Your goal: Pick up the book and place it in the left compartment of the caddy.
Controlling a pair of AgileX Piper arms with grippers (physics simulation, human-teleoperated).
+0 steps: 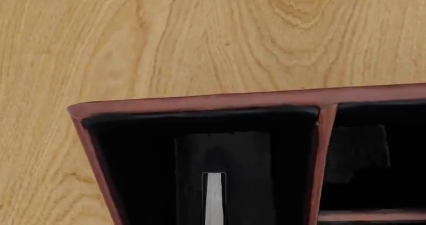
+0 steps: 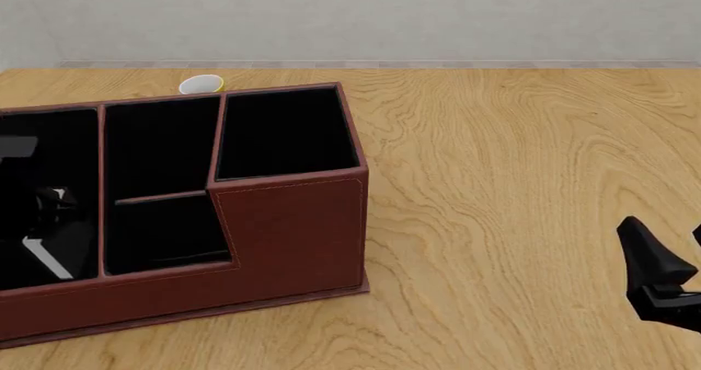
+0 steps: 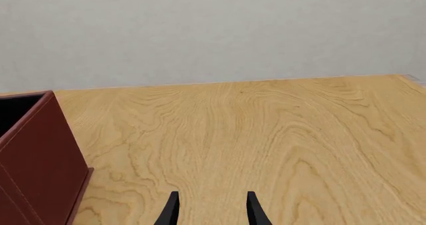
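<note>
The wooden bench is filling most of the front view, with the reddish-brown caddy sitting toward its left edge and running out of the picture there, so that end of it is cut off. The left compartment is showing only in part in the front view; its black lining is swallowing most detail, and dark shapes with small pale patches inside it, apparently the left gripper, are too dim to place or read. The left wrist view is looking down into that same bay, where the book is appearing as a narrow white strip of page edges between dark covers, seemingly standing on edge inside the compartment and running off the picture's edge; whether anything is gripping it cannot be told. The right gripper is hanging over bare bench near the right edge, well apart from the caddy, its fingers standing apart with nothing between them and only their tips showing. A small white and yellow cup is peeking out behind the caddy's far wall, mostly hidden.
</note>
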